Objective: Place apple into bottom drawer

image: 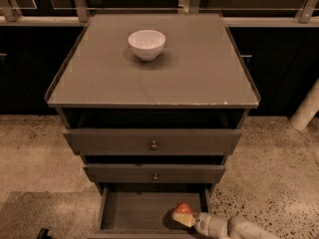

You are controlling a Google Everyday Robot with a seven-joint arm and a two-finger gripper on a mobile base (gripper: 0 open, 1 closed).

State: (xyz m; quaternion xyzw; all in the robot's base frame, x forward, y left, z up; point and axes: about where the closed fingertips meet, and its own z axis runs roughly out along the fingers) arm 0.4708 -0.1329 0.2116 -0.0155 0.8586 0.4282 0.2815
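Observation:
The red-orange apple (183, 208) sits low inside the open bottom drawer (139, 210), near its right front corner. My gripper (184, 217) reaches in from the lower right on a white arm and is shut on the apple, with a pale fingertip (182, 219) just under it. The drawer is pulled out below two shut knobbed drawers of the grey-brown cabinet (152, 143). Its wooden floor is bare to the left of the apple.
A white bowl (146, 44) stands on the cabinet top (199, 68) toward the back. A speckled floor lies on both sides. A white post (306, 108) leans at the far right. Dark counters and a rail run behind.

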